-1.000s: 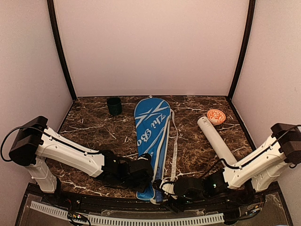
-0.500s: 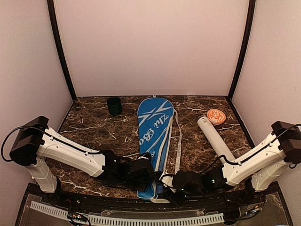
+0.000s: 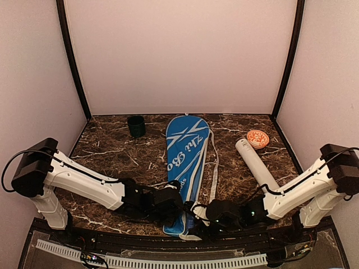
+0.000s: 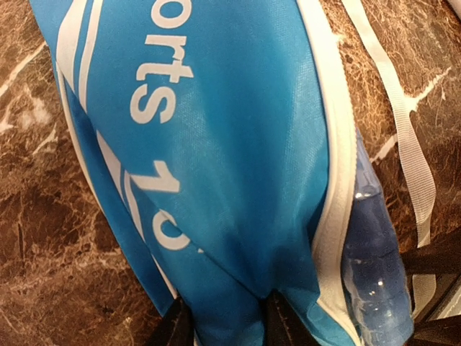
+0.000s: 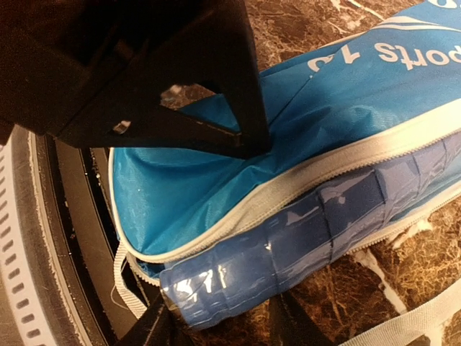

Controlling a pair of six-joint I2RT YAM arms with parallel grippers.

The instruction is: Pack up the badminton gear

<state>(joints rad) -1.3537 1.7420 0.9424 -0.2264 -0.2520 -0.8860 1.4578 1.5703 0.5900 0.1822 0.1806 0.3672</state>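
Two pincers sit at the near end of the blue racket bag, which lies lengthwise at the middle of the counter. Left pincer: open on the bag's fabric at its narrow end. Right pincer: open around the blue racket handle protruding from the open zip. White tube: right of the bag, apart.

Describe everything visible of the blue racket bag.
The blue racket bag, thin fabric with white lettering, piping and a white strap, lies flat on the marble table, wide end far. Its near end is unzipped; a blue plastic-wrapped racket handle pokes out. The left gripper rests open on the near fabric; the right gripper straddles the handle.
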